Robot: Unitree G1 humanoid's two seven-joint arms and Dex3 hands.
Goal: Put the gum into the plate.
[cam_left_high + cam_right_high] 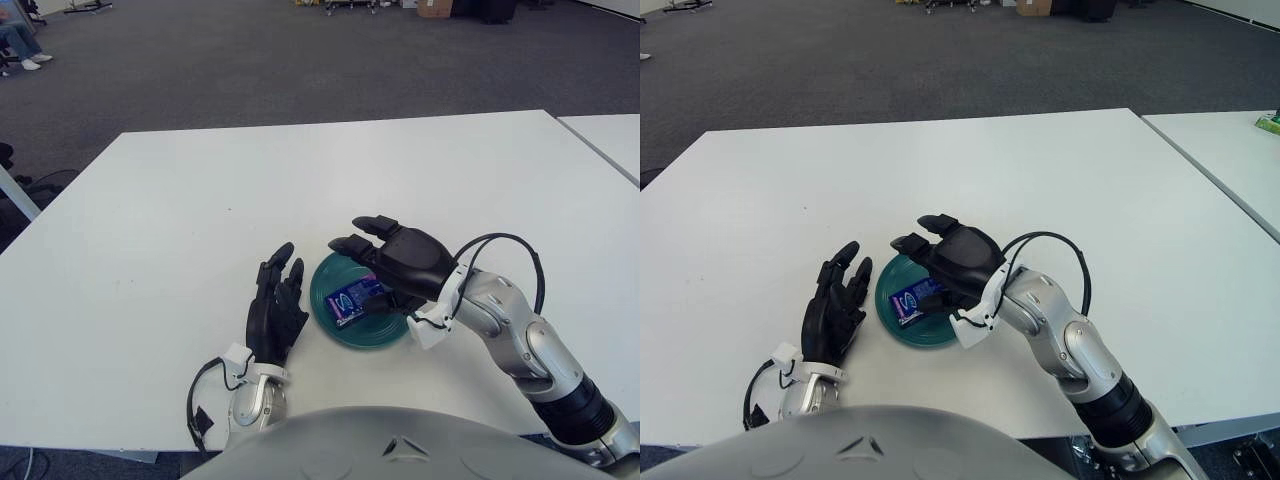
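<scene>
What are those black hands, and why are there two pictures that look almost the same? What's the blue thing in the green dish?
You are looking through a robot's two eyes. They sit side by side on its head and look down at a white table, so both pictures show the same scene from slightly different spots. The grey curve at the bottom is the robot's own body.

The black hands are the robot's. The left robot hand shows just left of the dish, fingers stretched out, holding nothing. The right robot hand hovers over the dish with its fingers spread open, also holding nothing.

The green dish is a small plate. The blue thing lying in it is a pack of gum. No fingers are closed on it.
</scene>
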